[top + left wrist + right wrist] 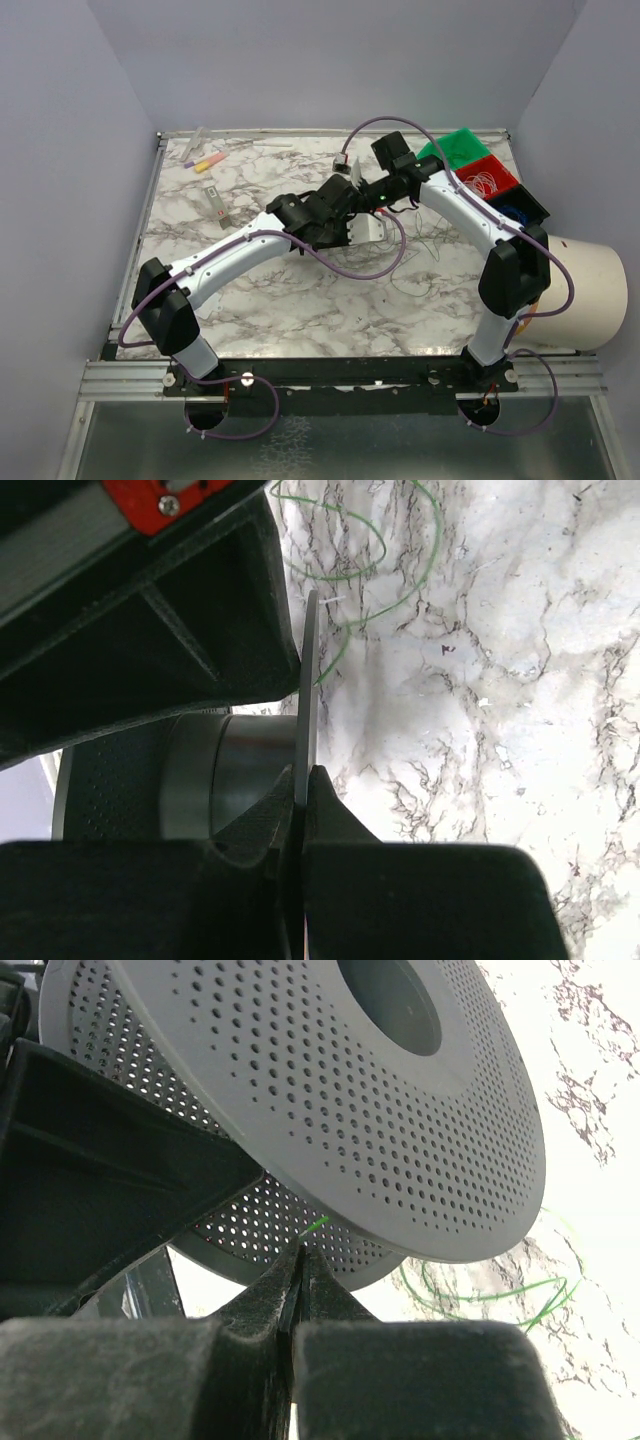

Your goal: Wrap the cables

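Cable (green) — end pinched by right gripper, left gripper clamping spool rim

Both arms rise from the bottom edge, elbows bent, wrists meeting at upper centre of the overhead view. Left hand is clamped on a thin disc; right hand pinches a green cable tip

Marbled table, green bin, red bin (side by side), white bucket, grey perforated spool
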